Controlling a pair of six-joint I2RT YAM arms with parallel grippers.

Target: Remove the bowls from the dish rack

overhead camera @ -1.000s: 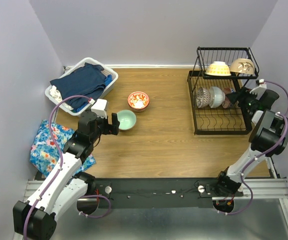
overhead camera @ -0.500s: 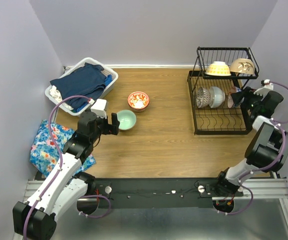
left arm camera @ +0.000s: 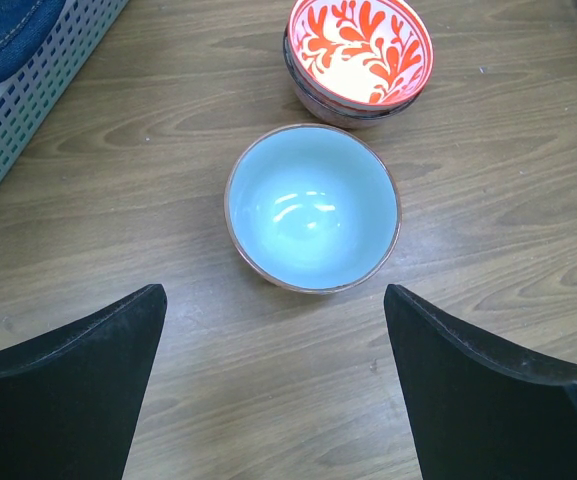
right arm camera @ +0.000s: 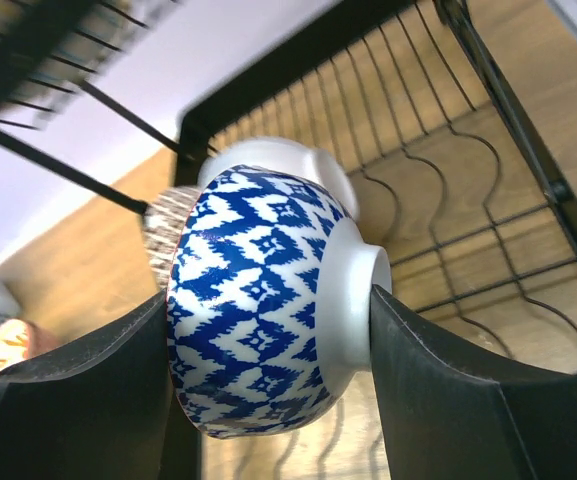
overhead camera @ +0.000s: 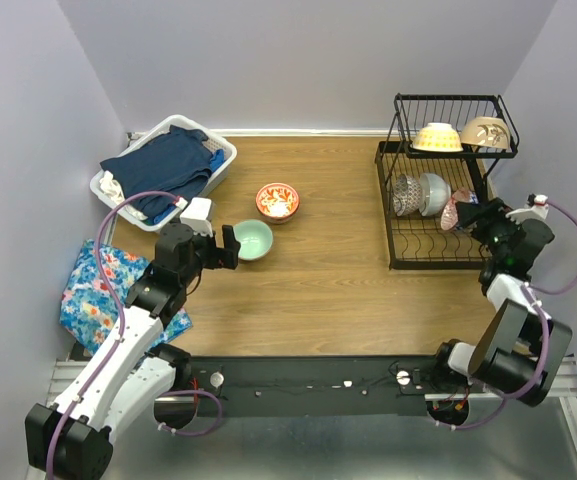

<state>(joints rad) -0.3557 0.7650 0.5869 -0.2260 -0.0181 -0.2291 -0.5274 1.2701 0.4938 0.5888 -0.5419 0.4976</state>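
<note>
The black wire dish rack stands at the right. A cream-yellow bowl and a beige bowl sit on its upper tier. A dark patterned bowl and a pale bowl stand on edge in the lower tier. My right gripper is shut on a blue-and-white patterned bowl, held on edge over the lower tier. A mint green bowl and a red-orange floral bowl sit on the table. My left gripper hangs open, just short of the mint bowl.
A white laundry basket of dark blue clothes stands at the back left. A blue floral cloth lies by the left wall. The rack's right side is close to the right wall.
My right arm has folded back toward the near edge, drawing the gripper and its blue-and-white bowl a little nearer and upward in the rack's lower tier. The left arm has not moved.
</note>
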